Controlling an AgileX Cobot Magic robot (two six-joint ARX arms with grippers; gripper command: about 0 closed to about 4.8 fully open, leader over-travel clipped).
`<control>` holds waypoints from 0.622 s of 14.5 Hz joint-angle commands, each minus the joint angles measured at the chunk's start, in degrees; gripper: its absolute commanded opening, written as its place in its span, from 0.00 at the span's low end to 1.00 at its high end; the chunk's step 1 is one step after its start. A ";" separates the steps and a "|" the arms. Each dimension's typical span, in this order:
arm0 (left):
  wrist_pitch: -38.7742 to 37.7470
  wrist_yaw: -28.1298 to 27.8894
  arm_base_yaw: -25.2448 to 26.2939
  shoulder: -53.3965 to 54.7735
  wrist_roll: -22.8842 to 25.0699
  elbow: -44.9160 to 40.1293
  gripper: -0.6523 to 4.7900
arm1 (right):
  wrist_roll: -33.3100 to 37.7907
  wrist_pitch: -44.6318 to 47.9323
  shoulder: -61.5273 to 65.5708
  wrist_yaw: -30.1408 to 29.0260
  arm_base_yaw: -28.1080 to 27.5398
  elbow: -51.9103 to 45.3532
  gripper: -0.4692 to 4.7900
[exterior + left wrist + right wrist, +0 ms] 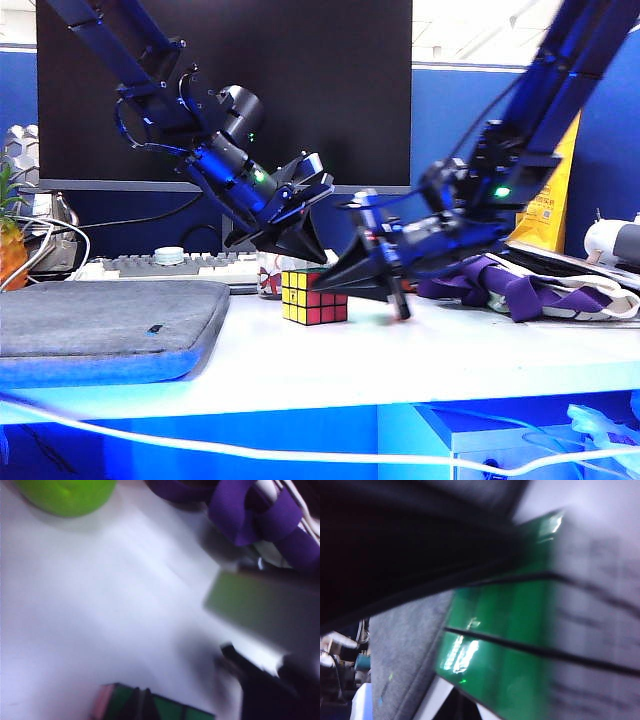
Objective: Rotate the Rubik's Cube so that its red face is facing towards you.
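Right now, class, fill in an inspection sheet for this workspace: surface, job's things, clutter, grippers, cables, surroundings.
Surface: white table, grey pad on its left.
Job's things: cube on the table; red face and a yellow face visible.
Clutter: purple straps, keyboard.
Grippers: left gripper just above and behind the cube; right gripper at the cube's right side; both jaws shut, empty.
Cables: white cable across the front.
Surroundings: dark monitor behind.

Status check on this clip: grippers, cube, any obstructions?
Left gripper just above Rubik's Cube, jaws shut, empty. Right gripper at cube's right side, holding nothing. Red face front-right. Purple straps right, clear.
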 commanded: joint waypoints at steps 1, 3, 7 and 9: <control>0.66 -1.05 0.39 -0.02 0.31 0.50 0.11 | 1.03 0.44 0.00 -0.02 -0.52 -0.07 0.09; -1.31 -2.32 0.72 -0.24 0.55 0.52 0.11 | 1.05 0.39 -0.15 -0.48 -0.90 -0.04 0.09; -6.21 -5.84 0.70 -0.28 6.32 0.50 0.11 | 1.07 0.46 -0.22 -0.33 -0.79 0.02 0.09; -2.95 -3.67 0.70 -0.26 6.40 0.50 0.11 | 1.07 0.50 -0.22 -0.24 -0.79 0.04 0.09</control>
